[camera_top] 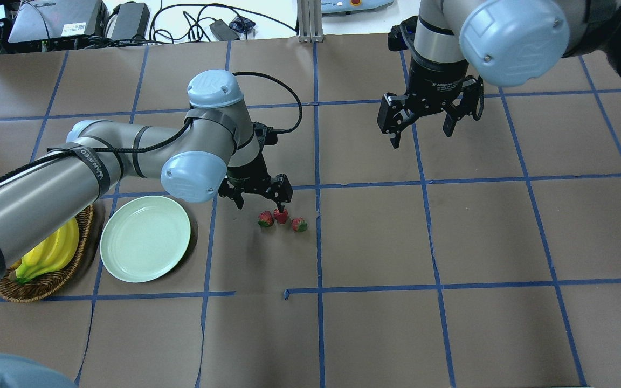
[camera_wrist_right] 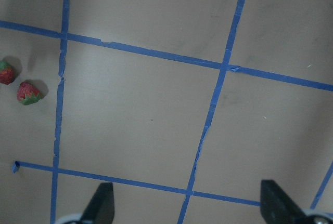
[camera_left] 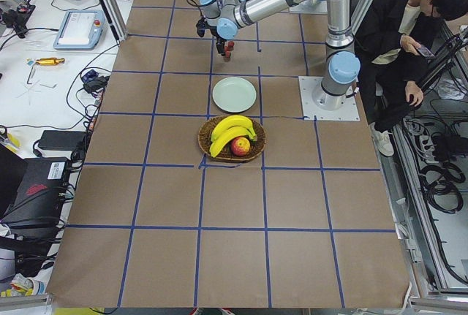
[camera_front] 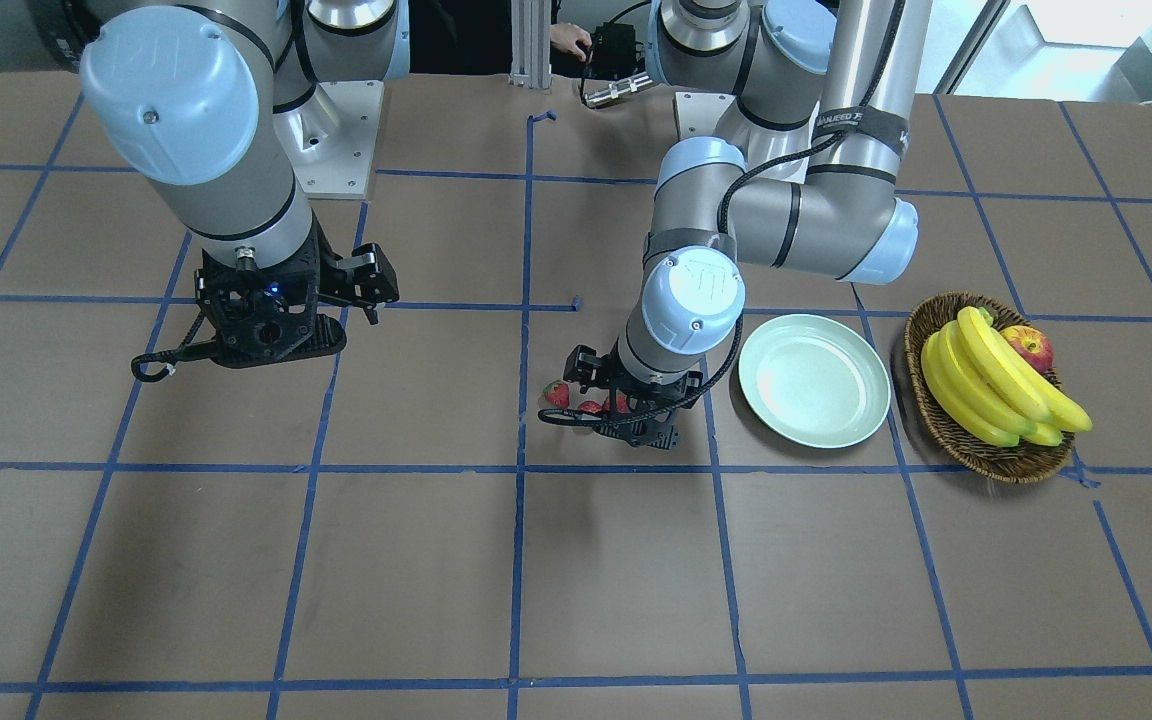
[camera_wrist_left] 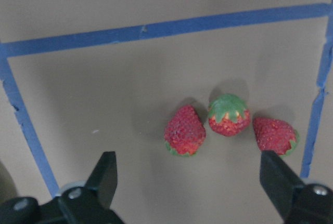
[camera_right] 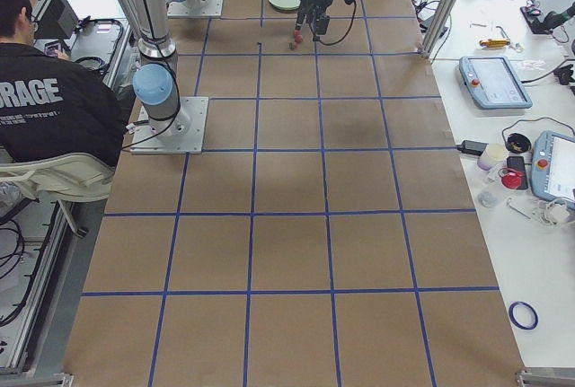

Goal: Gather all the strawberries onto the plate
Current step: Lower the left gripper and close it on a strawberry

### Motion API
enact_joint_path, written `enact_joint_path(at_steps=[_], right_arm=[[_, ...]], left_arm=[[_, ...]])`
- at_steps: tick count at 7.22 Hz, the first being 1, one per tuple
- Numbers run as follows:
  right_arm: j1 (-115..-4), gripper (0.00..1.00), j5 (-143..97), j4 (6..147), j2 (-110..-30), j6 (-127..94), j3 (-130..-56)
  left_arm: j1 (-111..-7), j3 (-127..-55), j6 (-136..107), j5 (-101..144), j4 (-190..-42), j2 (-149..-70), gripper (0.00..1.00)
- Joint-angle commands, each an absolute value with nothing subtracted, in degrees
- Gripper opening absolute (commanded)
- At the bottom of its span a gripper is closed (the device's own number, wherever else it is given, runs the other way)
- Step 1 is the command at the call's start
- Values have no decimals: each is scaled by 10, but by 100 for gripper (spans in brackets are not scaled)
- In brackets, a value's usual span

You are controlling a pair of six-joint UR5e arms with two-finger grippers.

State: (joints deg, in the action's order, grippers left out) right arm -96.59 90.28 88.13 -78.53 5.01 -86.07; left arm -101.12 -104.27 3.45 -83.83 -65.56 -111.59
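Strawberries (camera_wrist_left: pixel 229 115) clustered near plate (camera_top: pixel 145 238); we hang left gripper (camera_top: pixel 259 203) spread wide over them for first pick; right gripper (camera_top: pixel 421 134) parted, parked clear.

Left gripper (camera_front: pixel 624 408) hangs over the strawberries (camera_front: pixel 557 393) near the plate (camera_front: pixel 814 380).

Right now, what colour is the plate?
The plate is pale mint green, plain, no pattern; shows best in the exterior front-facing view.
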Motion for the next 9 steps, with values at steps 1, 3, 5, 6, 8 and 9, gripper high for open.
enact_joint_path(at_steps=[1, 3, 5, 6, 8, 9], right_arm=[[-966, 100, 901, 885, -785, 49, -873], [-966, 100, 897, 889, -784, 49, -875], [-966, 100, 897, 889, -784, 50, -879], [-966, 100, 898, 889, -784, 50, -881], [-967, 100, 899, 890, -784, 50, -883], [-967, 100, 899, 890, -784, 50, -883]], left_arm=[[-1013, -1044, 92, -835, -657, -1131, 100], [-1013, -1043, 164, -835, -657, -1151, 95], [-1013, -1043, 210, -836, -662, -1153, 91], [-1013, -1044, 215, -838, -663, -1153, 86], [-1012, -1044, 221, -840, -662, -1154, 59], [-1012, -1043, 221, -841, -662, -1155, 41]])
